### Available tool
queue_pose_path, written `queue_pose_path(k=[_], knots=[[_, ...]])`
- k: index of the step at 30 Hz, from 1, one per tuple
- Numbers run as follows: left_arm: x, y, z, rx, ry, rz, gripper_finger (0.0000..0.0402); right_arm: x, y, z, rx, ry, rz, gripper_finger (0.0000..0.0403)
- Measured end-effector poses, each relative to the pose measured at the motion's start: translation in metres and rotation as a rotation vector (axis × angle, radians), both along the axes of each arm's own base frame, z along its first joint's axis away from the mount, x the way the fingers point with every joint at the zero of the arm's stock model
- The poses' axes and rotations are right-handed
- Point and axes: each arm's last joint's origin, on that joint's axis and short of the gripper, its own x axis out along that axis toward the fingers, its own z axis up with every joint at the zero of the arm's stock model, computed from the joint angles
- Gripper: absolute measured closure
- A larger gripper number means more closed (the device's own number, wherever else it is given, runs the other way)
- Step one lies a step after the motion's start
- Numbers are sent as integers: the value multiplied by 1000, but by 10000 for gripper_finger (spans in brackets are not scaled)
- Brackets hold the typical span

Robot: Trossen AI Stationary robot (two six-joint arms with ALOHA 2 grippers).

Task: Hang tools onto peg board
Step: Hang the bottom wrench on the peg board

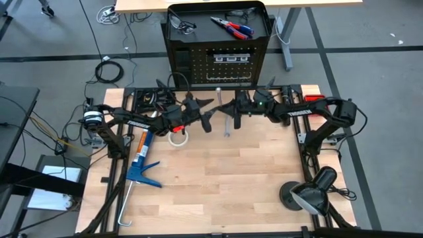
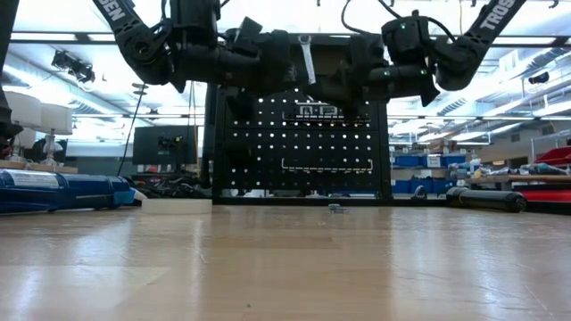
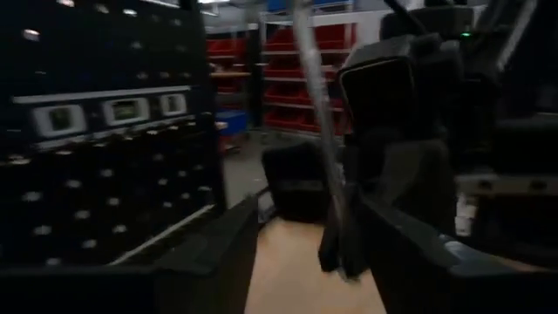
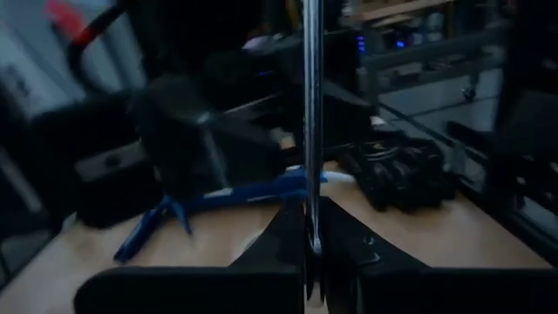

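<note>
Near edge of the high view: a black desk lamp sits lower right on the wooden table, and the blue caulking gun lies at left.

Mid-frame, both arms meet over the table's far half. The right gripper is clamped on a silver wrench — the right wrist view shows its shaft running straight up from between the closed fingers. The left gripper sits just beside it, fingers apart and off the wrench.

The low view puts the wrench at top centre, in front of the peg board.

Far side, top centre of the high view: the peg board's tray top holds red-and-blue pliers and safety glasses.
</note>
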Motion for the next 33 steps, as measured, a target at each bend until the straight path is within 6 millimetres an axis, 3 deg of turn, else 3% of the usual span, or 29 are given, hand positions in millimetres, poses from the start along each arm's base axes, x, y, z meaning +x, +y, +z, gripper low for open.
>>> queue_pose_path(k=[13,33], knots=[[2,-10,-1,53,46,3,189,-38,-63,-5,240,1,-252,381],[2,-11,-3,51,60,-4,188,-77,-101,-20,417,87,-403,380]])
